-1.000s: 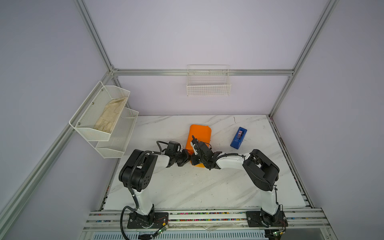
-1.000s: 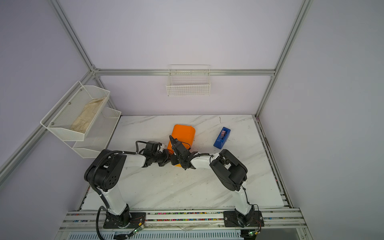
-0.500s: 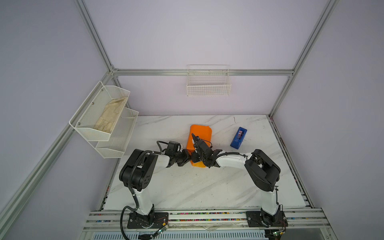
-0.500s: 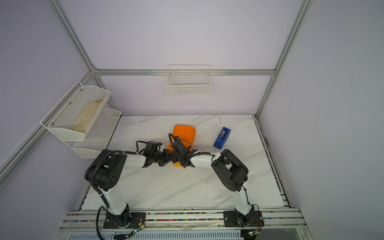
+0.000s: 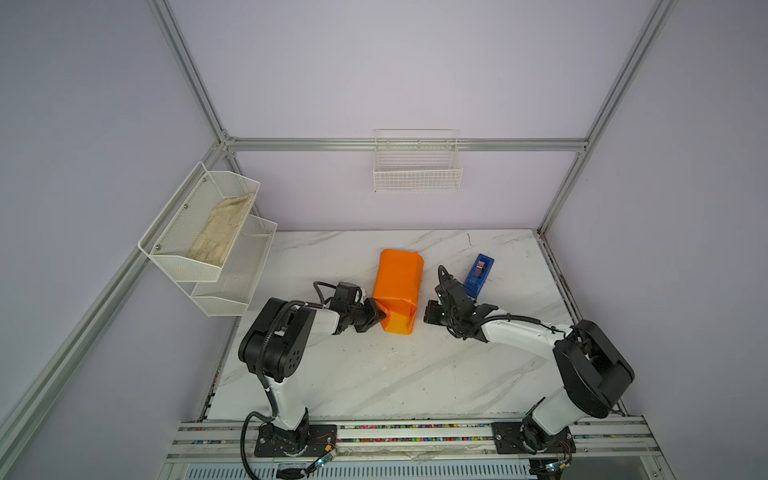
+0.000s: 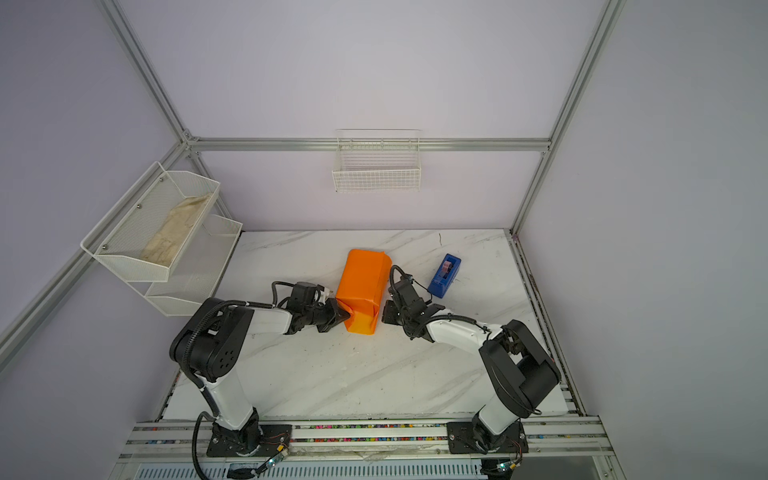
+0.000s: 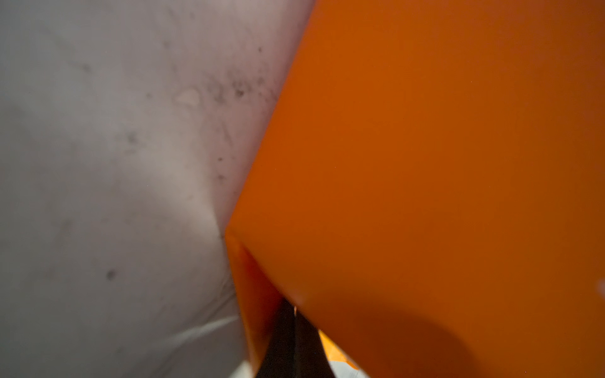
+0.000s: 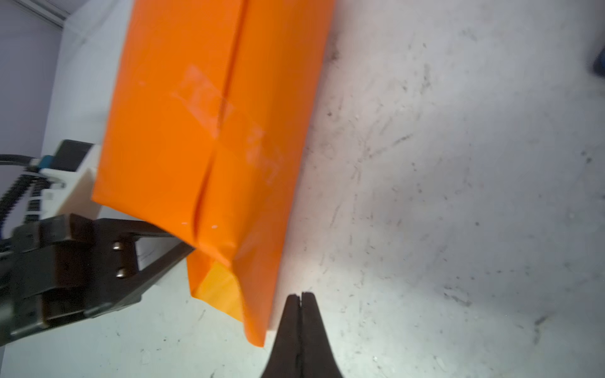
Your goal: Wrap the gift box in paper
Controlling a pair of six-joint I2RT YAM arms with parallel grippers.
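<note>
On the desk (image 5: pixel 374 374), the paper (image 5: pixel 397 278) covers the gift box, I guess. My shut left jaws push its fold at 9 o'clock to hold it; my shut right jaws move, clear of the paper, at 3 o'clock.

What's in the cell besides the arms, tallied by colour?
Orange: 1, the folded paper
Blue: 1, the tape dispenser
White: 2, the wire basket on the back wall and the two-tier rack on the side wall
Beige: 1, the cloth in the rack's upper tier
Total: 5
</note>
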